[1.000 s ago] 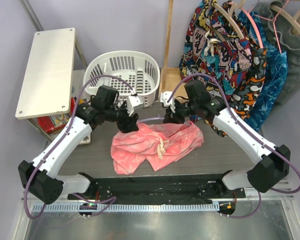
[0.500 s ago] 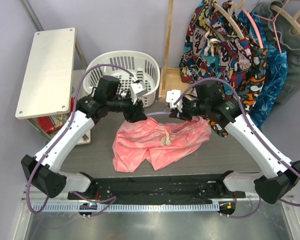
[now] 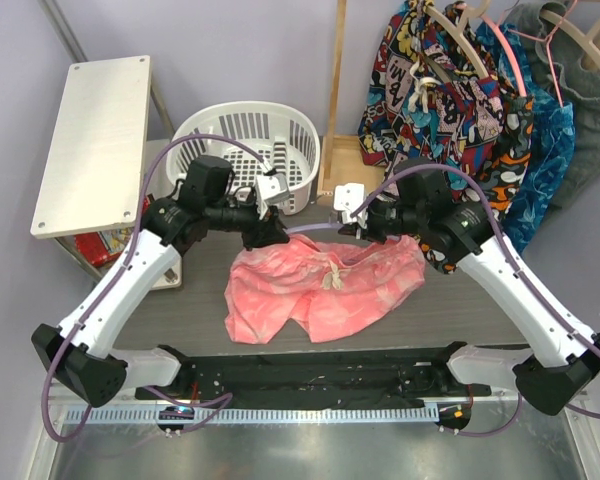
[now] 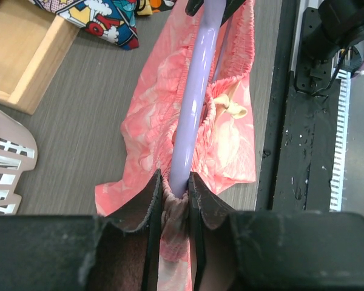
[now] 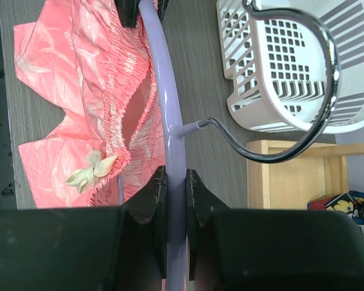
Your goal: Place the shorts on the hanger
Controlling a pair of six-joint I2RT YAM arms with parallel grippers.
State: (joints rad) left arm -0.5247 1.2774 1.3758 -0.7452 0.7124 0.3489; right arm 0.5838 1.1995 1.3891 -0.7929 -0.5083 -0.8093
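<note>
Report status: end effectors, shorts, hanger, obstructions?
Left end effector, right end effector shut on hanger. Shorts waistband pinched at left, rest hanging over table. Basket just beyond.

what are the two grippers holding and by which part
Both hold the hanger. The left gripper pinches one end of it together with the waistband of the shorts. The right gripper clamps its bar near the hook.

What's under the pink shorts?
The grey table shows around the shorts, but they are held up above it. The purple hanger lies along their waistband. Anything hidden beneath the cloth cannot be seen.
</note>
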